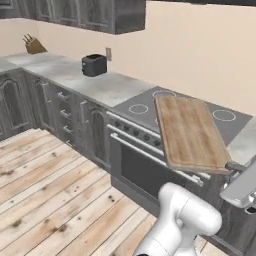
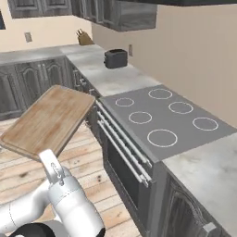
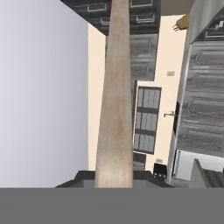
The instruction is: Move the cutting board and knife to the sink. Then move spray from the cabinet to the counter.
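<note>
1. One cutting board (image 1: pixel 192 132) is in the air, carried by the robot's claw (image 1: pixel 235 167), which is closed on the board's near short edge at the lower right of the left base view.
2. Seen from the right base camera, the same board (image 2: pixel 48 120) sits at centre left, nearly flat, above the wooden floor (image 2: pixel 115 208) and in front of the stove (image 2: pixel 164 118); it touches neither.
3. Its long axis runs straight away from the claw. The hand view confirms this: the board (image 3: pixel 116 96) is seen edge-on as a tall pale strip rising from between the finger tips.
4. Because the whole length hangs out ahead of the grip, the far end will probably swing wide in any turn toward the sink, and the oven handle (image 2: pixel 122 139) is close by.
5. Farther along the counter (image 1: pixel 107 87), at upper left, stand a toaster (image 1: pixel 94 65) and a knife block (image 1: pixel 34 46).
6. No sink can be picked out, so the board's carry looks unfinished.
</note>
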Robot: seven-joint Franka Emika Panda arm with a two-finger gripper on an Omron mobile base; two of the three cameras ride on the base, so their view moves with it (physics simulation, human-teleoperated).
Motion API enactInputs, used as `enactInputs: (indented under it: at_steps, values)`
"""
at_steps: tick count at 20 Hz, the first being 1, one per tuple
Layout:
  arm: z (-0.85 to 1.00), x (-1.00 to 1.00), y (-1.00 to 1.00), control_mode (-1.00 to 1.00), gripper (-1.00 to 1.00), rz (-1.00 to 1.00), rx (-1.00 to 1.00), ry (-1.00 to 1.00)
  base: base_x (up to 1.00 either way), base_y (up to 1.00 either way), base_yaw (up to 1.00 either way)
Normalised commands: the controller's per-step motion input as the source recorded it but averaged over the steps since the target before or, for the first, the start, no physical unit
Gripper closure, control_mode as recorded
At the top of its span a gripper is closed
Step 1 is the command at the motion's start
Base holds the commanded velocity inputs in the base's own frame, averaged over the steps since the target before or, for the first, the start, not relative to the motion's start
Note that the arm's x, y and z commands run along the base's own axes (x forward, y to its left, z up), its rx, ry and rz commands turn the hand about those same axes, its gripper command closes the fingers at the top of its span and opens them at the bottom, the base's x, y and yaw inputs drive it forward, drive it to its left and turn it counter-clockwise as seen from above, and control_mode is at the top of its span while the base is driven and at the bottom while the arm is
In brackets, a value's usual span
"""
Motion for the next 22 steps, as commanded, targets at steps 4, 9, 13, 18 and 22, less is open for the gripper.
enactInputs:
  at_steps: [4, 9, 13, 18, 22]
  values:
    - [0.00, 0.00, 0.00, 1.00, 1.00, 0.00, 0.00, 0.00, -0.35, 0.00, 0.78]
    - [0.00, 0.00, 0.00, 1.00, 1.00, 0.00, 0.00, 0.00, 0.42, -0.20, 0.50]
    - [0.00, 0.00, 0.00, 1.00, 1.00, 0.00, 0.00, 0.00, 1.00, -0.25, 0.00]
    - [0.00, 0.00, 0.00, 1.00, 1.00, 0.00, 0.00, 0.00, 1.00, 0.26, -0.08]
    - [0.00, 0.00, 0.00, 1.00, 1.00, 0.00, 0.00, 0.00, 1.00, 0.71, -0.15]
